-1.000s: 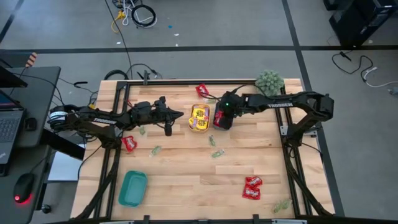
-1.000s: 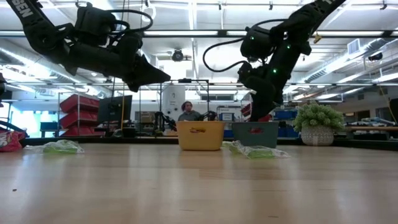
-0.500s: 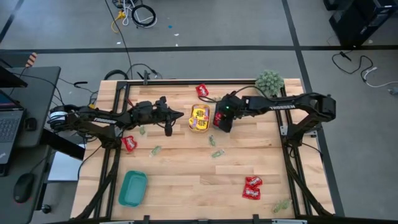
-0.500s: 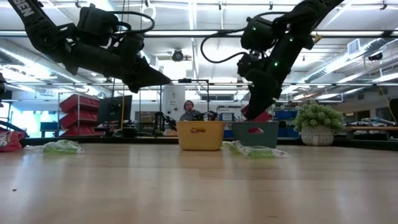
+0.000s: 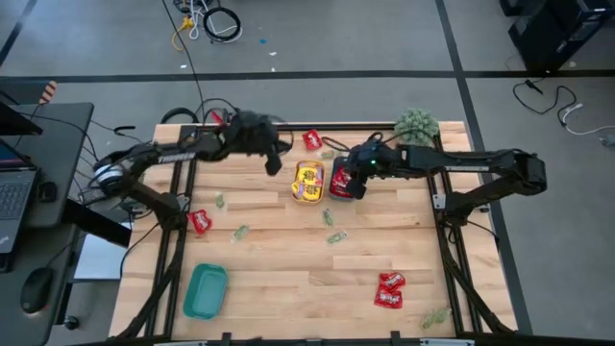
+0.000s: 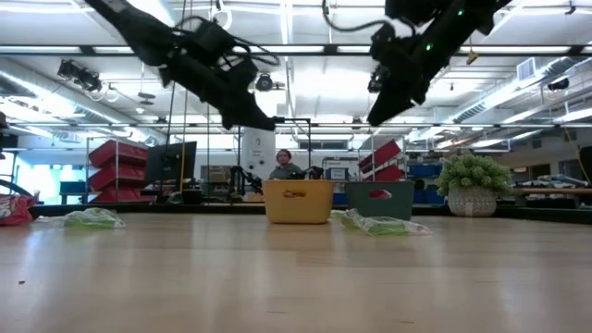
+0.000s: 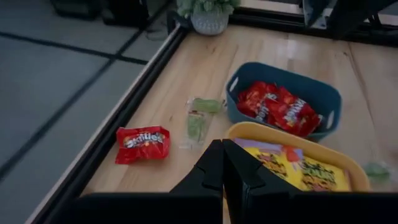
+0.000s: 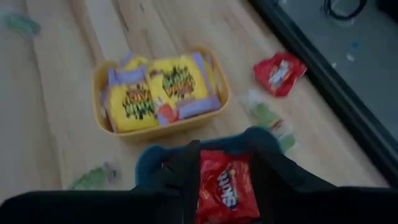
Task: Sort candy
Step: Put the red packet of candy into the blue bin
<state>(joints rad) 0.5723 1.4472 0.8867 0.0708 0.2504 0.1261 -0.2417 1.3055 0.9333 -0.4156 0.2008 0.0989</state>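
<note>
- At the bench's [image 5: 288, 279] 7 o'clock corner you have the teal tray [image 5: 205, 290], which looks empty; nothing sorted into it as far as the high view shows.
- Toward 9 o'clock a loose red packet [image 5: 200, 222] lies on the wood, with pale green pieces [image 5: 239, 233] near it; all of these are left to sort.
- Your left gripper [image 5: 276, 163] hovers near 11 o'clock, above the bench; its fingers [image 7: 222, 171] are clenched together with nothing between them; the left wrist view looks past them at another red packet [image 7: 143, 144] lying by the bench edge, with green pieces [image 7: 196, 124] beside it.
- At the centre the yellow tray [image 5: 308, 183] already holds yellow packets [image 8: 155, 90]; that group looks done, since you see no yellow ones loose.
- Just beside it at 3 o'clock stands the blue tray [image 7: 283, 102] with red packets [image 7: 273, 107] inside; your right gripper [image 5: 348, 181] hangs directly over it; a red packet [image 8: 226, 183] shows between its fingers in the right wrist view, but you cannot tell whether they grip it or have let it drop.
- Near 5 o'clock more red packets [image 5: 390, 289] and a green piece [image 5: 434, 316] wait; I judge the sort roughly half done.
</note>
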